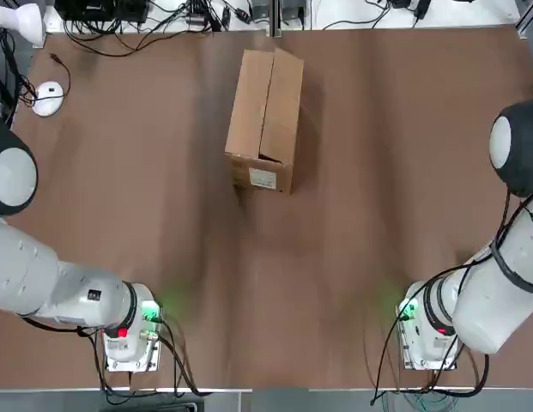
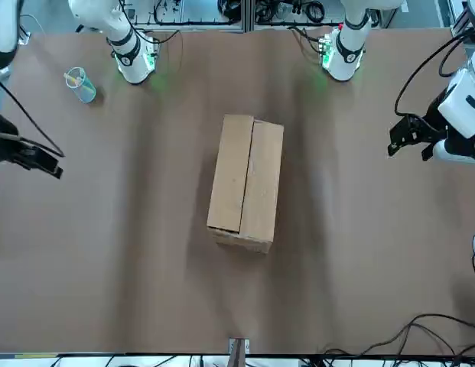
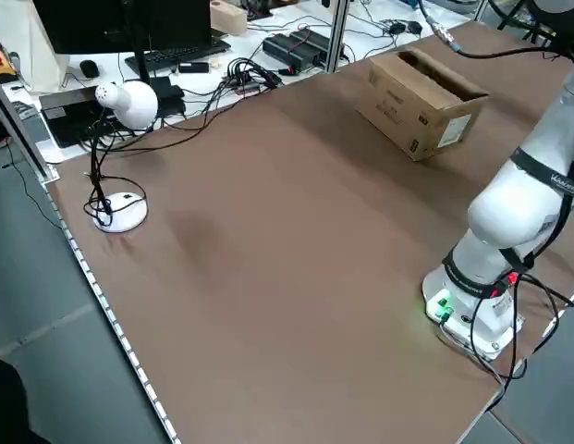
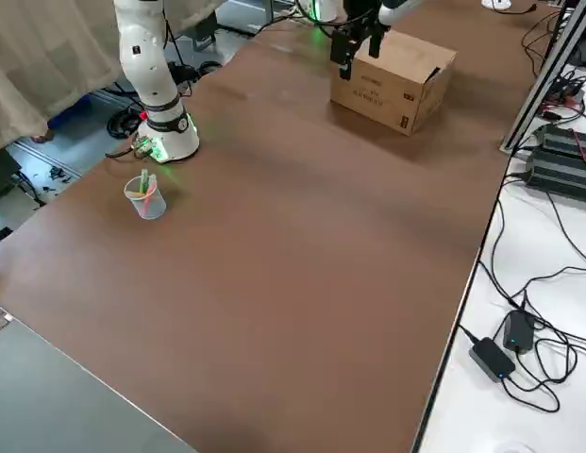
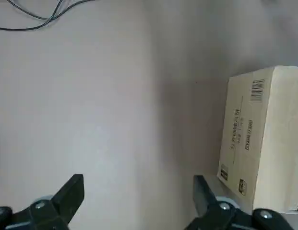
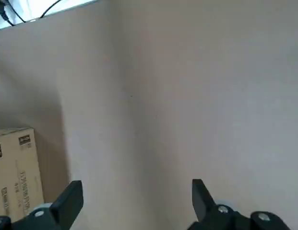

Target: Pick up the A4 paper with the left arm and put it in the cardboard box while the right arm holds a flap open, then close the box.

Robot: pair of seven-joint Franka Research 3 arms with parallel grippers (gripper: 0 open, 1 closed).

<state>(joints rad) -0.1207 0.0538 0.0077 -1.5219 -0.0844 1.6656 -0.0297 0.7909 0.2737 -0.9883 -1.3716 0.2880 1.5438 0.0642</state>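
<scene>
Left end effector (image 2: pixel 409 140) released, hanging over bare counter (image 1: pixel 352 215) near its left edge; right end effector (image 2: pixel 38 159) also released, near the right edge. Cardboard box (image 1: pixel 266 120) sits mid-counter toward the far edge, flaps shut, contents unseen. Plastic cup (image 4: pixel 144 196) stands beside the right arm's base (image 4: pixel 170 142), desk lamp (image 3: pixel 120 148) at the far left corner.

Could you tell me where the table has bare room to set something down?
Most of it: the brown table lies bare between the closed cardboard box and both arm bases. A cup stands near the right base, a desk lamp by the left edge. Cables crowd the far edge.
</scene>
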